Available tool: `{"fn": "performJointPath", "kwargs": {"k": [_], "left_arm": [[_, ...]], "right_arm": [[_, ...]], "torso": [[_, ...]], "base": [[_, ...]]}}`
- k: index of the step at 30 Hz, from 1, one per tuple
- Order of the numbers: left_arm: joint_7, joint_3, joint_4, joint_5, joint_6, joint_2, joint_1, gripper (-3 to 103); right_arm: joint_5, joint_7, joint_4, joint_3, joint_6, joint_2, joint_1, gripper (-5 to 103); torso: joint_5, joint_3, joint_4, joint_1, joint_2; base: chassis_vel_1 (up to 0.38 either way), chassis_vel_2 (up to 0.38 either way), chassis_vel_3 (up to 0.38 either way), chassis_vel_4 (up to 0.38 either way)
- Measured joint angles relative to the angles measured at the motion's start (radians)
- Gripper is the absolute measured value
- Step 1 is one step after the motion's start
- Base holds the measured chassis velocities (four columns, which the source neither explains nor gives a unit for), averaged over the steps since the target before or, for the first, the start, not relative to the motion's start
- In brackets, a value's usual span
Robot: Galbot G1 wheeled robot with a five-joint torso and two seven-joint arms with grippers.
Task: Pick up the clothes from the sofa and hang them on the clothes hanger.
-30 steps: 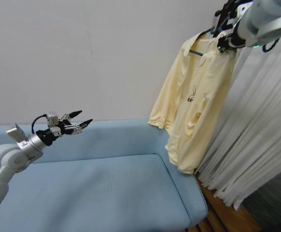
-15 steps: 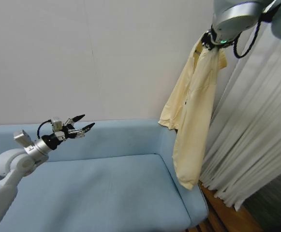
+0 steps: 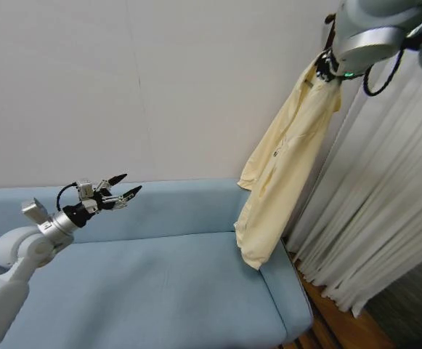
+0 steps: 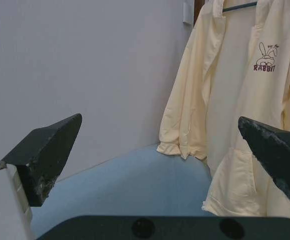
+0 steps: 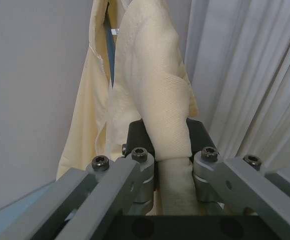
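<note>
A pale yellow shirt [image 3: 287,167] with a rabbit print [image 4: 264,62] hangs at the sofa's right end, its hem just above the seat. My right gripper [image 3: 328,67], high at the top right, is shut on the shirt's shoulder fabric [image 5: 159,100], which bunches between its fingers [image 5: 135,165]. A thin hanger bar [image 4: 239,6] crosses the shirt's neck opening. My left gripper [image 3: 120,187] is held out over the sofa's backrest at the left, open with nothing between its fingertips [image 4: 50,145], pointing toward the shirt and well apart from it.
The light blue sofa [image 3: 167,276] spans the lower half of the head view. White curtains [image 3: 385,203] hang right behind the shirt, down to a strip of wooden floor [image 3: 327,320]. A plain wall stands behind the sofa.
My right arm has shifted and turned the shirt edge-on. Its lower hem swung left and now hangs over the sofa's right end. The left arm has barely moved.
</note>
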Motion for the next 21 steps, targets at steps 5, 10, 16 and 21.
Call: {"fn": "performJointPath", "kwargs": {"k": [5, 10, 16, 21], "left_arm": [[0.000, 0.004, 0.008, 0.009, 0.001, -0.009, -0.001, 100], [0.001, 0.013, 0.017, 0.021, 0.001, -0.022, -0.002, 100], [0.003, 0.021, 0.018, 0.041, 0.001, -0.052, -0.005, 100], [0.009, 0.020, 0.009, 0.046, 0.002, -0.066, 0.000, 100]], "right_arm": [[0.007, -0.001, -0.006, -0.043, -0.018, -0.025, 0.025, 9], [0.009, -0.007, -0.038, -0.103, -0.038, -0.030, 0.069, 9], [0.033, -0.015, -0.082, -0.177, -0.057, -0.004, 0.143, 9], [0.046, -0.016, -0.134, -0.216, -0.072, 0.028, 0.171, 9]], "torso": [[0.0002, 0.000, -0.0001, 0.000, 0.000], [0.0001, 0.000, 0.0000, 0.000, 0.000], [-0.0001, 0.000, -0.0001, 0.000, 0.000], [-0.0003, 0.000, 0.0000, 0.000, 0.000]], "base": [[0.000, 0.000, 0.000, 0.000], [0.000, 0.000, 0.000, 0.000], [0.000, 0.000, 0.000, 0.000], [0.000, 0.000, 0.000, 0.000]]}}
